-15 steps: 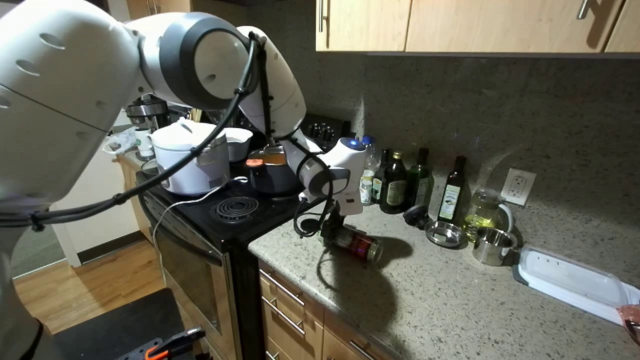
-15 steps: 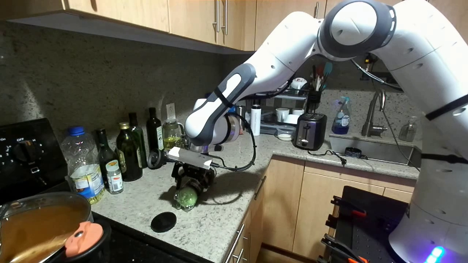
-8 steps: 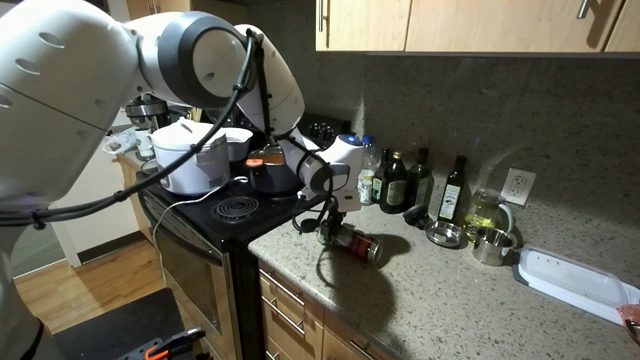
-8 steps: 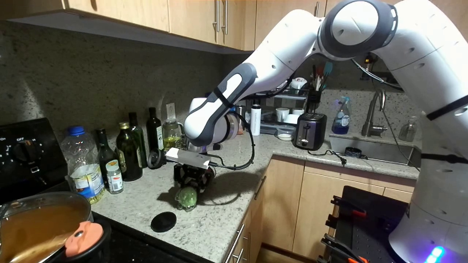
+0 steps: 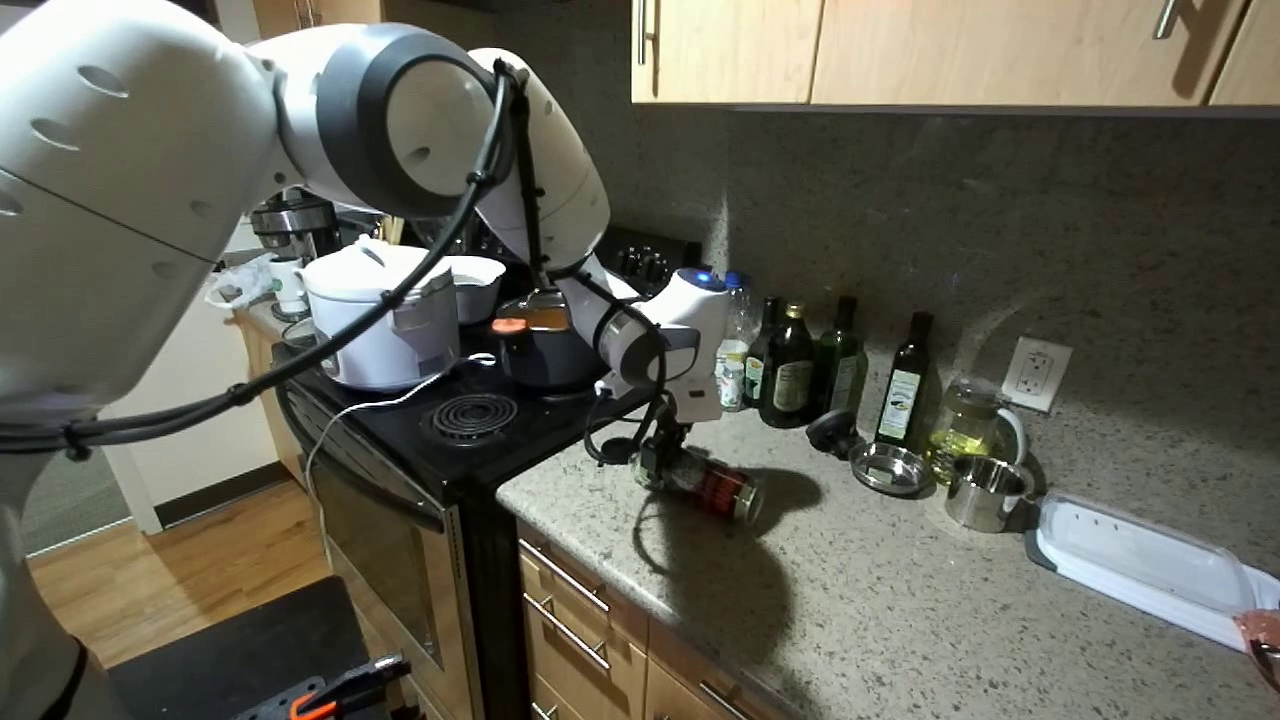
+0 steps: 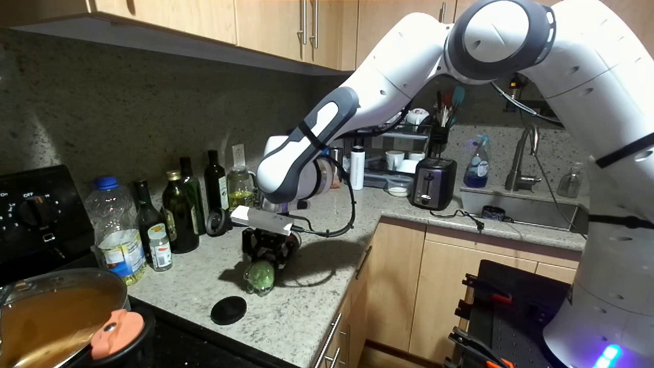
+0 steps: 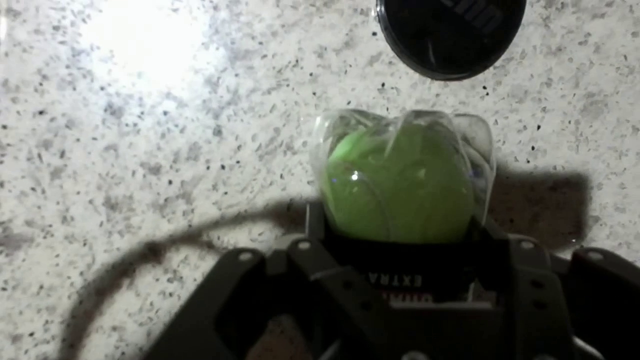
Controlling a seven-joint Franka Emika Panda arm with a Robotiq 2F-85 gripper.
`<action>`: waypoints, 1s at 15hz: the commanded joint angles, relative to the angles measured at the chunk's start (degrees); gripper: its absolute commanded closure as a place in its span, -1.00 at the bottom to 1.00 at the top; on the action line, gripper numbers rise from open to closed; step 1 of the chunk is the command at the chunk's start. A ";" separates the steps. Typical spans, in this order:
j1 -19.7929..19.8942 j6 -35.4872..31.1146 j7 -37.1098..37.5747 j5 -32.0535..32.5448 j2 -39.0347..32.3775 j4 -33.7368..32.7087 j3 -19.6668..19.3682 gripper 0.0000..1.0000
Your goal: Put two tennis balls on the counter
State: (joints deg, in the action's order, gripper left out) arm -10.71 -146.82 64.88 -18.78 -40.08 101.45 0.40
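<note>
The arm (image 6: 403, 60) arches high at the elbow (image 6: 494, 35) and slopes down to the wrist (image 6: 299, 180); the claw (image 7: 404, 232) hangs low beneath it, jaws clamped partway apart.

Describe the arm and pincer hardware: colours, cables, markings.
White, rounded arm with dark grey joint rings and black straps. Black cables tied along it. Blue light at its far end, another at the base. Pincer: black, jointed, pale round bolt heads. Lettering, if any, not legible.

Lid (image 7: 450, 37): cut off by wrist view's top edge
Tennis ball (image 7: 400, 195): partly hidden, probably by label (image 7: 400, 278)
Pot (image 6: 76, 277): cut off in an exterior view
</note>
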 commanded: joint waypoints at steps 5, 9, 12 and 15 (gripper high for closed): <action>4.22 1.07 -3.46 -5.08 4.56 1.31 4.71 0.16; 5.53 1.45 -5.33 -7.20 5.20 1.05 5.94 0.16; 5.74 1.85 -5.89 -7.88 5.03 0.73 6.06 0.16; 5.90 2.26 -6.28 -8.46 4.72 0.40 6.08 0.16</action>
State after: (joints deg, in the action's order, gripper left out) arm -5.82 -146.75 60.14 -25.60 -36.86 101.45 5.60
